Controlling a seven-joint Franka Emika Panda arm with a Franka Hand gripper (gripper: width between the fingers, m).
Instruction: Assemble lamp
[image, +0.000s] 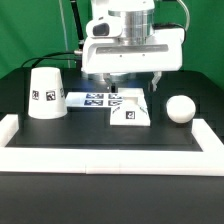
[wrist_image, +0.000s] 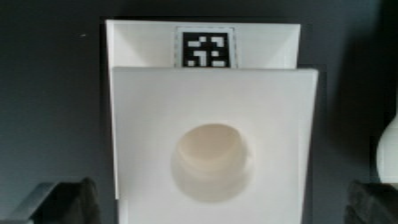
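Note:
The lamp's white square base block (image: 130, 112) lies on the black table in the middle, with a tag on its front face. In the wrist view the base block (wrist_image: 210, 110) fills the picture and shows its round socket hole (wrist_image: 214, 160) and a tag (wrist_image: 206, 48). My gripper (image: 135, 88) hovers just above the block, open and empty, with one dark finger on each side of it (wrist_image: 63, 202). The ball bulb (image: 180, 108) lies to the exterior view's right of the block. The cone shade (image: 45, 93) stands at the exterior view's left.
The marker board (image: 95, 98) lies flat between the shade and the base. A long white border rail (image: 110, 152) runs along the front and up both sides of the table. The bulb's edge (wrist_image: 388, 150) shows in the wrist view.

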